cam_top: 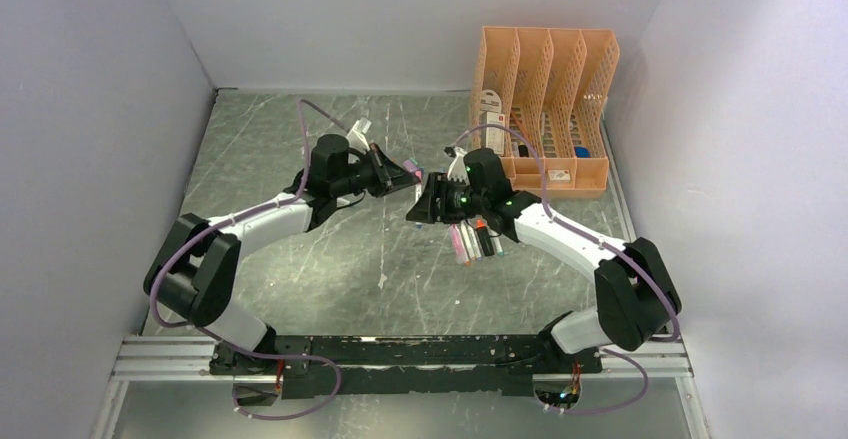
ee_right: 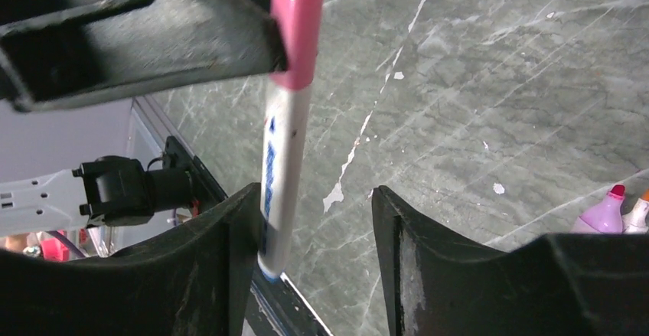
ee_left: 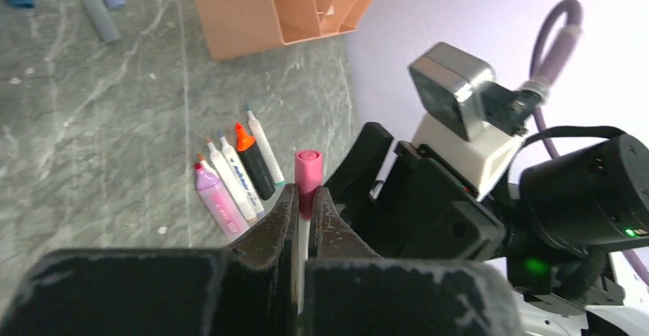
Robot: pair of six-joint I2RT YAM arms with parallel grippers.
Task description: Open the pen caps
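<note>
The step in hand looks like pulling the pink cap [ee_left: 308,169] off 1 pen [ee_right: 279,160] held in the air over the middle of the surface [cam_top: 300,259].

To do it well, the right hand [ee_right: 314,198] should centre the white barrel between its 2 fingers before closing. At present the barrel sits close to the finger on the left of the right wrist view, and an off-centre pinch could twist the pen. After that, the pull should run straight along the pen, away from the other hand.

The left hand [ee_left: 304,213] is clenched on the pen about where pink meets white, and the pink end pokes out past its fingertips. The right hand is released, its fingers standing apart on either side of the barrel.

Both arms reach in from the near edge, and the hands meet tip to tip. The other pens [ee_left: 233,179] lie in a row on the surface under the right arm. Some loose caps [ee_left: 102,18] lie further off, near the file rack [cam_top: 545,109] at the far right.
</note>
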